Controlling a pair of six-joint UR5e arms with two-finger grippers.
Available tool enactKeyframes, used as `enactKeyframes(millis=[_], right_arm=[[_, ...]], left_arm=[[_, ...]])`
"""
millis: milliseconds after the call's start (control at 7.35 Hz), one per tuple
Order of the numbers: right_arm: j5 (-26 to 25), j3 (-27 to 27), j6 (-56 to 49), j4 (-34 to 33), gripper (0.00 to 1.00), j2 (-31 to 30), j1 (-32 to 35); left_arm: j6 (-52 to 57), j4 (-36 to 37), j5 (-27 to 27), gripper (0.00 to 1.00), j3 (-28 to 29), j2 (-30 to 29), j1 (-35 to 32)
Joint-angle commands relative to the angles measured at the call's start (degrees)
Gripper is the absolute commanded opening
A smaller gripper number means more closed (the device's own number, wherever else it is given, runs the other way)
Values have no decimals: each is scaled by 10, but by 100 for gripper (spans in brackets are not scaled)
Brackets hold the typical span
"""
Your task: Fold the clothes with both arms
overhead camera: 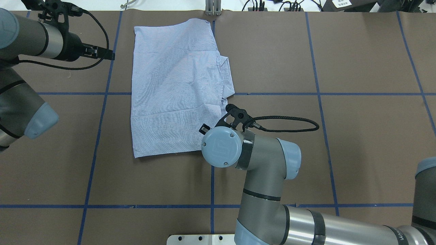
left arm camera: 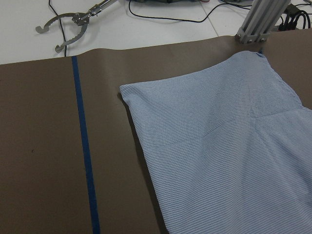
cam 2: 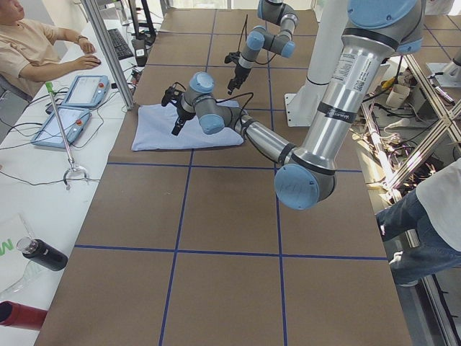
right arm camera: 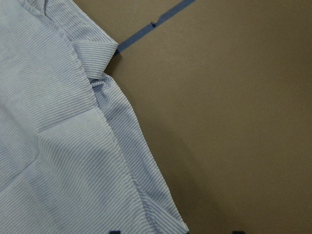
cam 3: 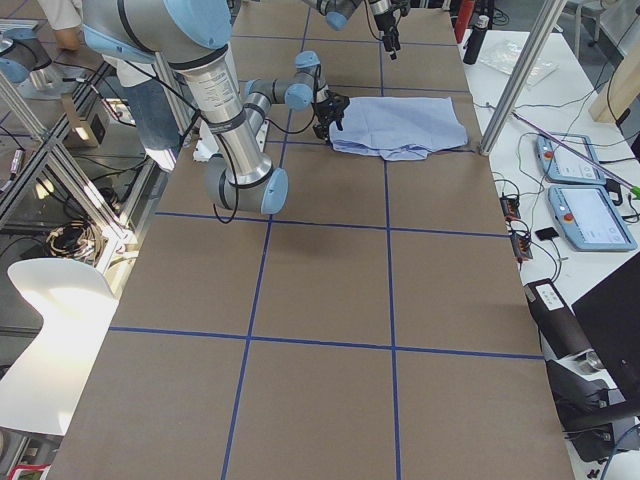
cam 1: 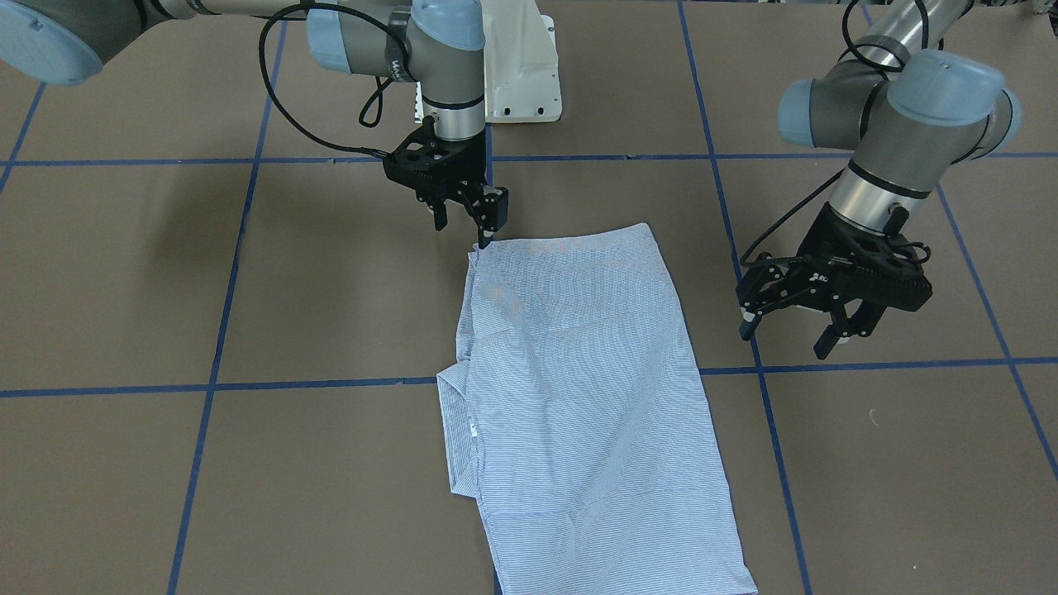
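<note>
Exterior front-facing view first. Shows the right claw hung straight down off a vertical wrist, fingers parted and gripping nothing, with one fingertip down at the nearest corner of the shirt; cannot tell whether touching. Shows the left claw tilted down and sideways off a bent wrist, spread wide, empty, held clear of the cloth with a strip of bare tabletop between its tips and the shirt's long edge. Places the shirt, folded to a long flat rectangle, directly below and outward from the right claw and just off to the side of the left one. Turning to the overhead exterior: hides the right claw almost wholly beneath its own blue wrist cap, yet lays out the left forearm level, aimed at the shirt's side. From the right wrist camera: catches two dark fingertip ends at the bottom edge, well apart, with the shirt's hem between them and a folded-over flap further ahead of the claw. From the left wrist camera: no fingers, only the shirt ahead, a blue tape line beside it, and an aluminium post beyond.
</note>
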Motion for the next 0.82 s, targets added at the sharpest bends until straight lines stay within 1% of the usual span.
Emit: enactKeyframes(millis=[0, 136, 272, 408, 681], right_arm=[[-9, -43, 3, 2, 79, 20, -7], [-9, -52, 2, 2, 73, 23, -7], [-17, -60, 3, 3, 64, 28, -7], [-22, -71, 3, 4, 61, 35, -8], [-26, -86, 3, 4, 61, 40, -15]], left_arm=[[0, 0, 0, 100, 0, 1, 0], [0, 0, 0, 100, 0, 1, 0], [0, 0, 0, 100, 0, 1, 0], [0, 0, 0, 100, 0, 1, 0], [0, 0, 0, 100, 0, 2, 0]])
